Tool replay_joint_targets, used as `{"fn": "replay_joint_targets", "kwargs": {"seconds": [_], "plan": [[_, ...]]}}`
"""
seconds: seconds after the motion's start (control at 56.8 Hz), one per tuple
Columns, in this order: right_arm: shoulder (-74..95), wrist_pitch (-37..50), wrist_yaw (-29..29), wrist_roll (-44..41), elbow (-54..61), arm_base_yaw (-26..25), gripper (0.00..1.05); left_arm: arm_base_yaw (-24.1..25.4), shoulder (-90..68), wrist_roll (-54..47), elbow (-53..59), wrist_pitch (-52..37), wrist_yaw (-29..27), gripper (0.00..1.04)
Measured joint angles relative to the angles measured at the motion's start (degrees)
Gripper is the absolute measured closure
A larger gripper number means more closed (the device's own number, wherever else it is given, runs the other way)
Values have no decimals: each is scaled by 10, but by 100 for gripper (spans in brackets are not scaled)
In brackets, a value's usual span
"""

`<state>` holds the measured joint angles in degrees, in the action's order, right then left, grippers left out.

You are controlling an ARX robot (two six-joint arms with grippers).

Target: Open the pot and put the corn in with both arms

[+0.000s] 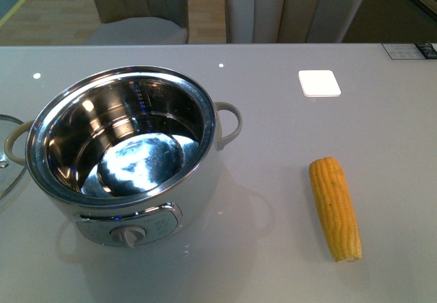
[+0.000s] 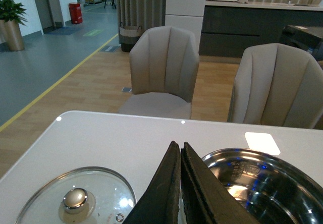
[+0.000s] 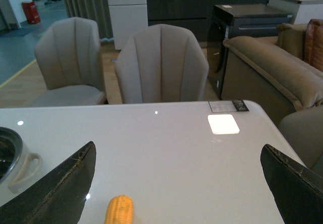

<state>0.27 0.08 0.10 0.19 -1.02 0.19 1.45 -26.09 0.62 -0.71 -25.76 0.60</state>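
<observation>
The white pot (image 1: 130,153) stands open on the table at the left, its steel bowl empty, dial panel facing me. The glass lid (image 1: 8,154) lies flat on the table just left of it. The yellow corn (image 1: 334,207) lies on the table at the right, apart from the pot. Neither arm shows in the front view. In the left wrist view my left gripper (image 2: 180,146) is shut and empty, between the lid (image 2: 75,200) and the pot (image 2: 262,183). In the right wrist view my right gripper (image 3: 179,153) is open wide, the corn tip (image 3: 119,210) low between its fingers.
A white square pad (image 1: 319,82) lies on the grey table (image 1: 273,146) behind the corn. A label card (image 1: 408,50) sits at the far right edge. Two beige chairs (image 1: 293,6) stand behind the table.
</observation>
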Motion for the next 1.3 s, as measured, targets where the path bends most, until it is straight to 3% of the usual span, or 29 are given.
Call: {"fn": "replay_joint_targets", "kwargs": {"seconds": [0.756, 0.862, 1.249, 1.302], "plan": [[0, 0, 0, 0, 0, 0, 9, -13, 160, 0, 0, 157, -6, 101], [0, 0, 0, 0, 0, 0, 9, -13, 238, 0, 0, 250, -6, 101], [0, 0, 0, 0, 0, 0, 9, -13, 257, 0, 0, 257, -6, 101], [0, 0, 0, 0, 0, 0, 9, -13, 257, 0, 0, 257, -6, 92]]}}
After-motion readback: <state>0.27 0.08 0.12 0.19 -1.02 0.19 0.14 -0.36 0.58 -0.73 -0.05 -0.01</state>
